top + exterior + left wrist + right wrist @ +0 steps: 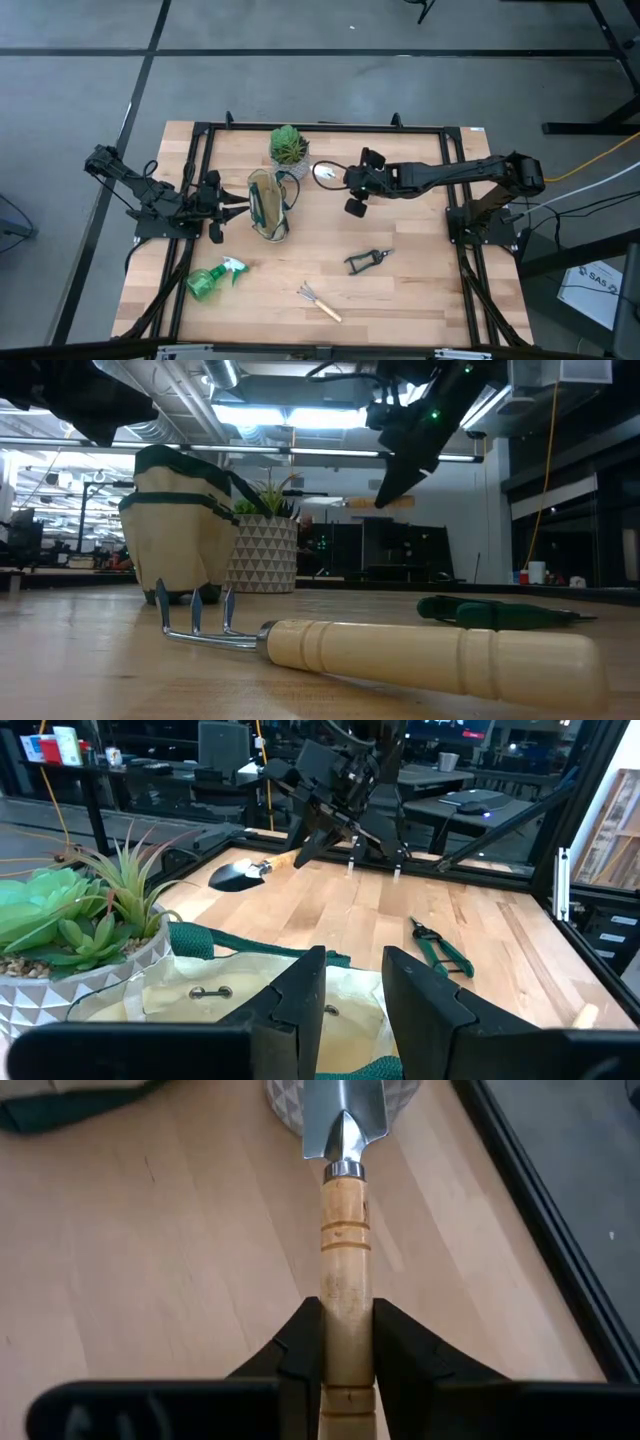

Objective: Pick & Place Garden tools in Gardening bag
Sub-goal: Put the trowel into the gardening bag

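My right gripper (352, 180) is shut on the wooden-handled trowel (345, 1230), held above the table between the bag and the table's right side. Its metal blade (325, 173) points at the potted plant (289, 148). The cream gardening bag (268, 205) with green trim stands upright left of centre. My left gripper (240, 206) is at the bag's left rim. The green-handled pruning shears (368, 260), the mini rake (318, 302) and the green spray bottle (212, 280) lie flat on the near half of the table. My right gripper pinches the trowel's wooden handle (345, 1285) at its free end between the two fingers. The fingers come from the table's right, slanting down, and lie along the handle. The trowel sticks out ahead of them, lifted clear of the table. My left gripper's fingers (300, 1005) stand part open just short of the bag's left rim (355, 995), coming level from the table's left. The fingers do not touch the bag. The bag stands on the table.
The plant in its white patterned pot (262, 555) stands just behind the bag toward the far edge. A black frame (320, 128) runs round the tabletop. Bare wood lies between the bag and the right arm's base (480, 225).
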### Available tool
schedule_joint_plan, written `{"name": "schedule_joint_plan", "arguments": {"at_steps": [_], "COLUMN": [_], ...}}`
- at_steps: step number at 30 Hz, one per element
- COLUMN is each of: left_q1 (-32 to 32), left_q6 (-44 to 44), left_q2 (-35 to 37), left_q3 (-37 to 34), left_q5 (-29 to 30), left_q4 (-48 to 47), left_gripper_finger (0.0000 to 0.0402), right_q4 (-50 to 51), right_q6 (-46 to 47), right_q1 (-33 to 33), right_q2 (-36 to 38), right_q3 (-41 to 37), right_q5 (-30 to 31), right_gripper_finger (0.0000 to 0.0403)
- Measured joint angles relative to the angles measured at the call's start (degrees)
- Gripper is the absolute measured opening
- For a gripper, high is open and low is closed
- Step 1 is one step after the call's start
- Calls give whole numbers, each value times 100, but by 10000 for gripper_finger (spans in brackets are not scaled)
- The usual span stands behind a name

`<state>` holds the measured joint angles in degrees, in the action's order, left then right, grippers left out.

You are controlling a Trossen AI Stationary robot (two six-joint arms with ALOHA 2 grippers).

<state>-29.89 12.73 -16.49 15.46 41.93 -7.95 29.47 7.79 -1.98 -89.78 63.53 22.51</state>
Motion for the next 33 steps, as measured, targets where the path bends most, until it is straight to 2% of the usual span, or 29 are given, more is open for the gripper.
{"name": "schedule_joint_plan", "arguments": {"at_steps": [17, 33], "left_q1": [-1, -2], "left_q6": [0, 0], "left_q2": [0, 0], "left_q3": [0, 0], "left_q5": [0, 0], "left_q4": [3, 3], "left_gripper_finger": [98, 97], "right_q4": [-1245, -2827], "right_q6": [-523, -1373], "right_q1": [89, 691], "right_q2": [1, 2], "right_q3": [0, 0], "right_q5": [-21, -1133], "right_gripper_finger": [73, 76]}}
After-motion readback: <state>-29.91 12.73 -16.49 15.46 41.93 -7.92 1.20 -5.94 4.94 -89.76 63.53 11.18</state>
